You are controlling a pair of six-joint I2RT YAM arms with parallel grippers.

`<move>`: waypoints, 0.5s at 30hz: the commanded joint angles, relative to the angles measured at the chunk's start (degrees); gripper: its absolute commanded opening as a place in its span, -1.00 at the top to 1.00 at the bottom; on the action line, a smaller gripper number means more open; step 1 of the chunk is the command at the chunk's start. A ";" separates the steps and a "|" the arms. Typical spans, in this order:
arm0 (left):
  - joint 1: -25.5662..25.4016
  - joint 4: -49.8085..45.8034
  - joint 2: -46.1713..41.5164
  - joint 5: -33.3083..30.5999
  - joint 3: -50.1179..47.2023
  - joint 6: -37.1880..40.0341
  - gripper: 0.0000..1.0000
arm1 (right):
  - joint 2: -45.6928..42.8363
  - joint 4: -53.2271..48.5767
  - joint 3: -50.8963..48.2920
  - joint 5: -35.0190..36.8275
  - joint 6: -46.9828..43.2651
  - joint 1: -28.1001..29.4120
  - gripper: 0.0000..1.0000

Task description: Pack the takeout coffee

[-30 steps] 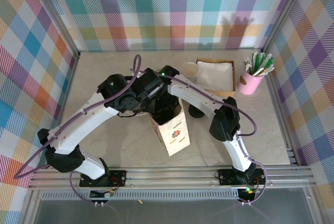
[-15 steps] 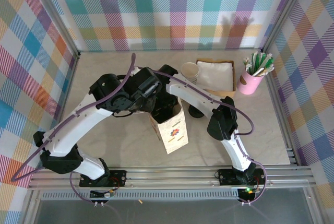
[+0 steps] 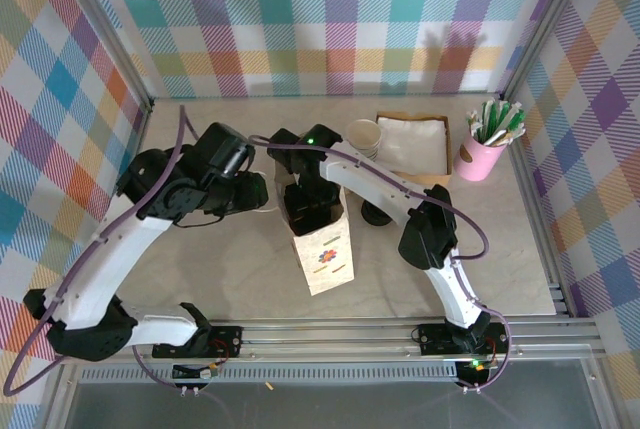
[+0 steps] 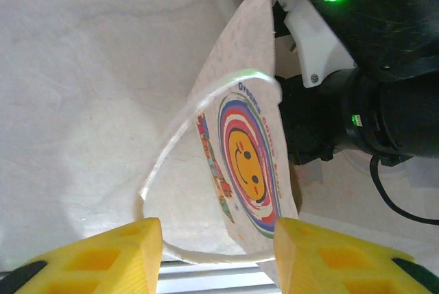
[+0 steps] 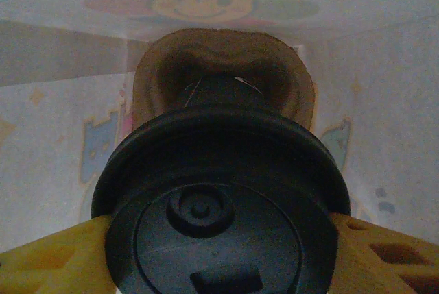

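Packing is nearly done: on the table the paper bag stands in the middle, the right gripper reaches inside pinching the takeout coffee and must yet let go, and the left gripper hangs just left, fingers spread.

Overhead view bright, even and sharp; soft shadows fall on the checked pastel back wall. Left wrist view washes out the pale marbled tabletop, with glare on the paper bag's white cord handle. Right wrist view dim, bluish and soft around the round black plastic lid
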 commanded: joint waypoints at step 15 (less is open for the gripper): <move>2.37 12.39 -0.65 12.38 -15.18 -8.61 0.14 | -4.63 1.11 -4.73 0.93 5.18 2.03 0.26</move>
